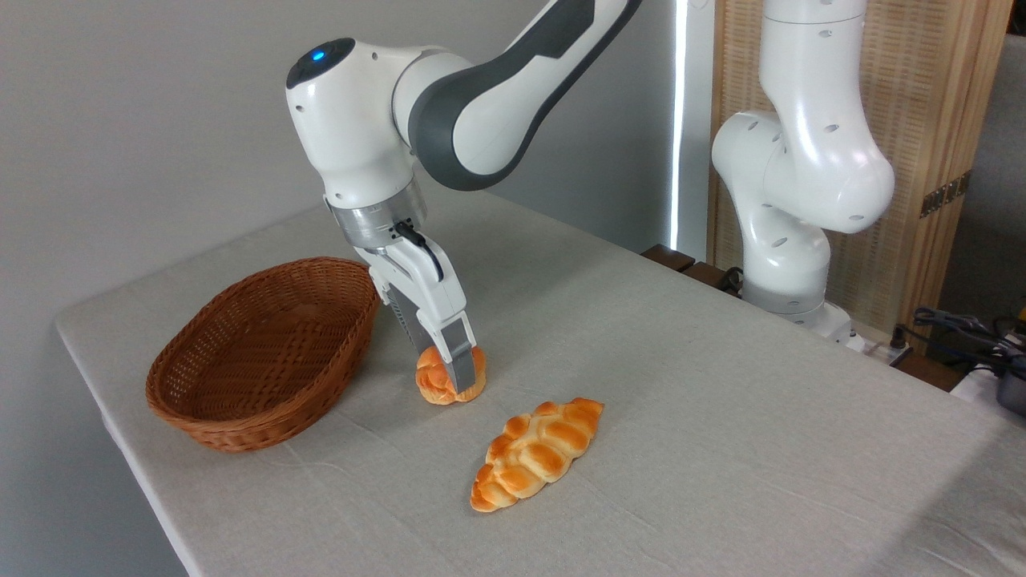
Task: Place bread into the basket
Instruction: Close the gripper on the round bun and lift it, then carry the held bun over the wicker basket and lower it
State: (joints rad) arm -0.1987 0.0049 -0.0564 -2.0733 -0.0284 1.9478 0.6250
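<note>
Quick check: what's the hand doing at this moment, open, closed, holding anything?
Hand: open around the bread, which sits low at the table beside the basket.

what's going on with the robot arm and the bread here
The robot arm has its gripper down around the small round bun, fingers on either side of it, and the bun sits on the table. Whether the fingers are pressing it yet is hard to tell. The wicker basket stands empty just left of the bun. A longer braided loaf lies untouched nearer the front of the table.
</note>
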